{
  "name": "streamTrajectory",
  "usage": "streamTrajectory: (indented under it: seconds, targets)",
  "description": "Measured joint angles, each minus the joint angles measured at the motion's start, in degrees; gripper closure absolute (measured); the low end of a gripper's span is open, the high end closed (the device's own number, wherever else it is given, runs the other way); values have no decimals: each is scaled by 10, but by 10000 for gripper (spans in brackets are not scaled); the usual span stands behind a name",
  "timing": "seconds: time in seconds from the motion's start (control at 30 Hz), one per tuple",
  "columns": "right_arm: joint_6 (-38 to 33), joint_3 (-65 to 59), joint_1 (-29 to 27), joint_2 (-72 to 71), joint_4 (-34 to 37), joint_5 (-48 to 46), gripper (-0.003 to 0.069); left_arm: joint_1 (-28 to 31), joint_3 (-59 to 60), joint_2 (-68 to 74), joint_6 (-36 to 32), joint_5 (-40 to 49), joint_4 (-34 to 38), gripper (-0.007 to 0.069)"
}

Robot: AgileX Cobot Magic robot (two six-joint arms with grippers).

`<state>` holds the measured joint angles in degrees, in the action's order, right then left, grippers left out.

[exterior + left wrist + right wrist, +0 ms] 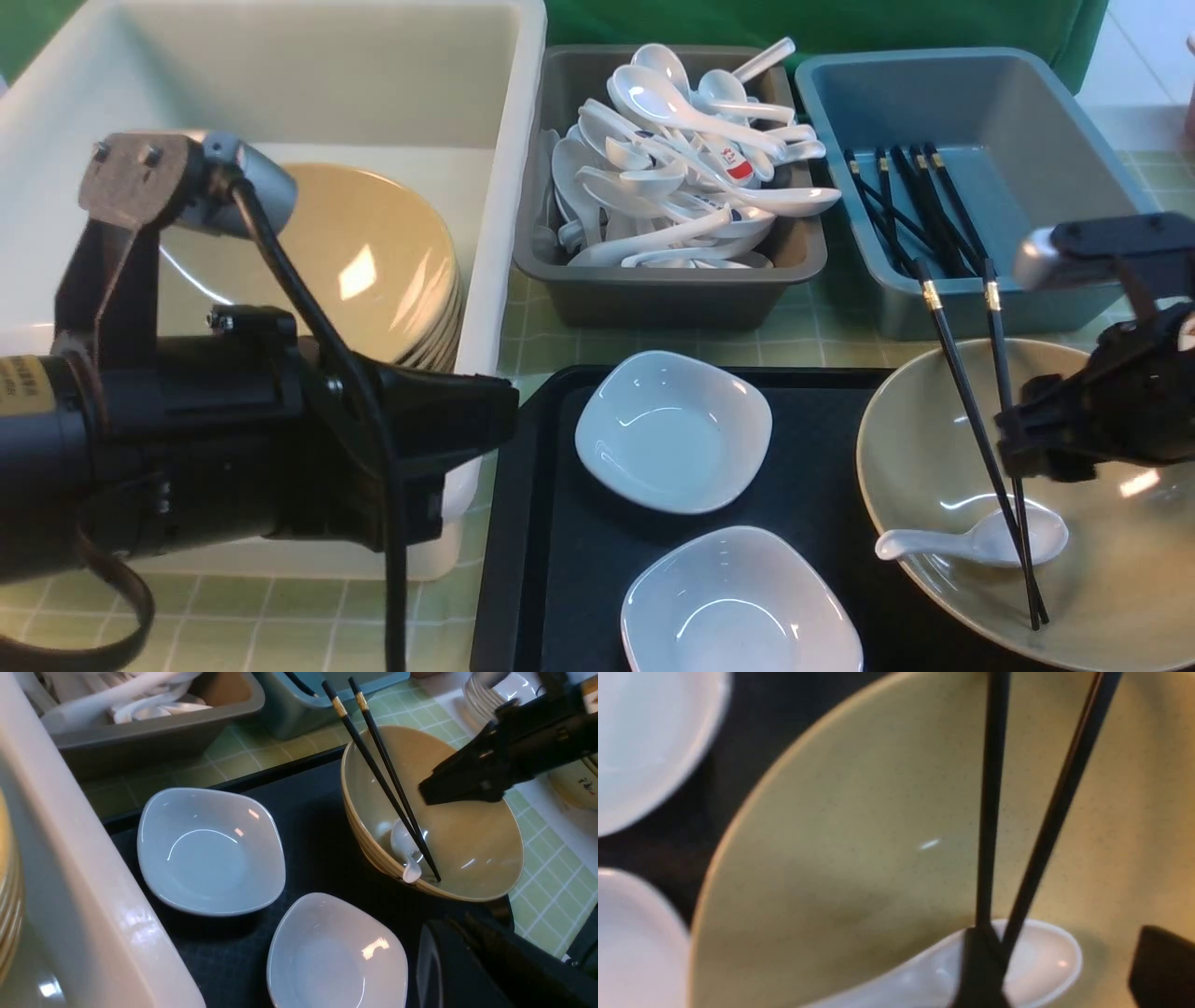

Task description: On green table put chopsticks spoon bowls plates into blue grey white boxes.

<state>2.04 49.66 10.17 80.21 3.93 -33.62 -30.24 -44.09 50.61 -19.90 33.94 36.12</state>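
Observation:
An olive bowl [934, 467] at the right end of the black tray [560, 523] holds two black chopsticks [966, 401] and a white spoon [943, 544]. The chopsticks lean on the bowl's far rim. My right gripper [1013, 439] hovers open over this bowl. In the right wrist view [1064, 952] one finger [978, 970] is by the chopsticks [990, 812] and the spoon [1036, 956] lies below the gap. Two white dishes [672, 434] [738, 607] sit on the tray. My left gripper [509, 411] is shut and empty, left of them.
The white box [495, 187] at the back left holds stacked tan bowls [373, 261]. The grey box [653, 299] is full of white spoons. The blue box [1027, 112] holds several black chopsticks [906, 205]. More stacked dishes [481, 695] stand beyond the olive bowl.

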Motion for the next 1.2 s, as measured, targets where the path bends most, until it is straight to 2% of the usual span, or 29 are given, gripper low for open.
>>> streamTrajectory:
  seconds: [0.03,0.1,0.27,0.37,0.5,0.7,0.73,1.0,1.2]
  targets:
    - [-2,0,0,15,0,12,162,0,0,0,0,-2,3,627]
    - [-2,1,0,29,0,26,138,0,0,0,0,-2,5,627]
    - [-2,1,0,49,0,65,129,0,0,0,-1,-2,18,627]
    - [-2,1,0,55,0,125,139,0,0,0,0,-2,20,627]
    - [-2,3,0,66,0,171,204,0,0,0,0,-2,20,627]
    - [11,8,0,89,0,173,510,0,0,0,-1,-2,21,627]
    - [14,11,0,89,0,167,543,0,0,0,-1,-2,21,627]
    - [15,62,0,70,0,89,538,0,0,0,0,-2,30,627]
    - [24,195,-19,69,4,25,538,0,0,0,-9,-2,32,627]
